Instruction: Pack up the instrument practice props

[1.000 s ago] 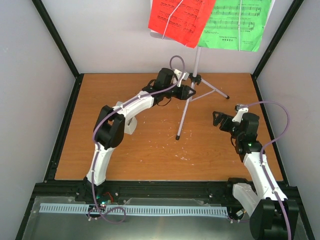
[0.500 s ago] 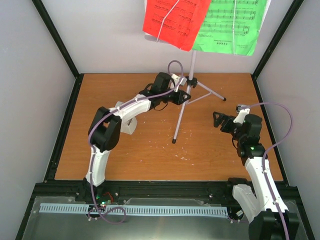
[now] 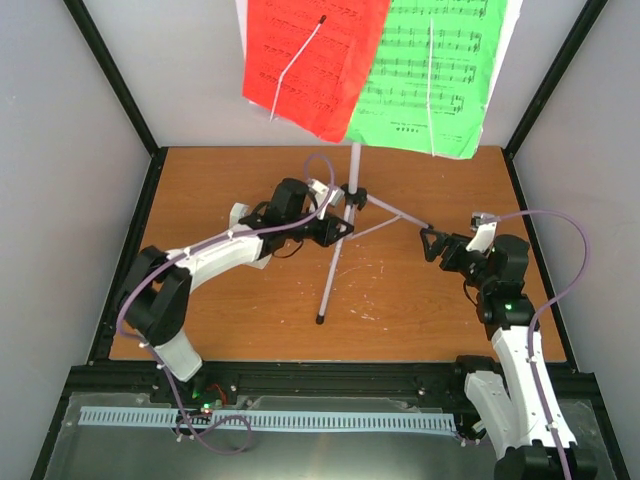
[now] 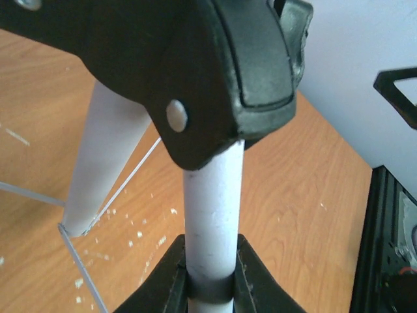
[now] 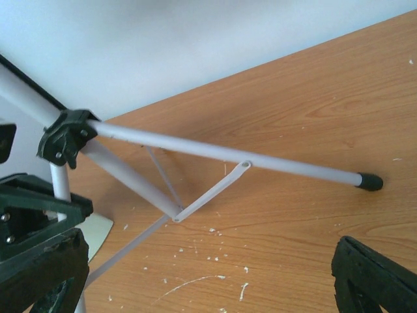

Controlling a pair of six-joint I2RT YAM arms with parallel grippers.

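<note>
the left gripper clenched the music stand by one leg. the right gripper gaped empty, a leg tip just ahead, the table edge near behind.

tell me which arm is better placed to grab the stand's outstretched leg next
Right, probably. The right gripper is open, with the tripod leg and its black tip cap just ahead of it. The left gripper is shut on another leg below the black hub, so it is occupied.
</note>
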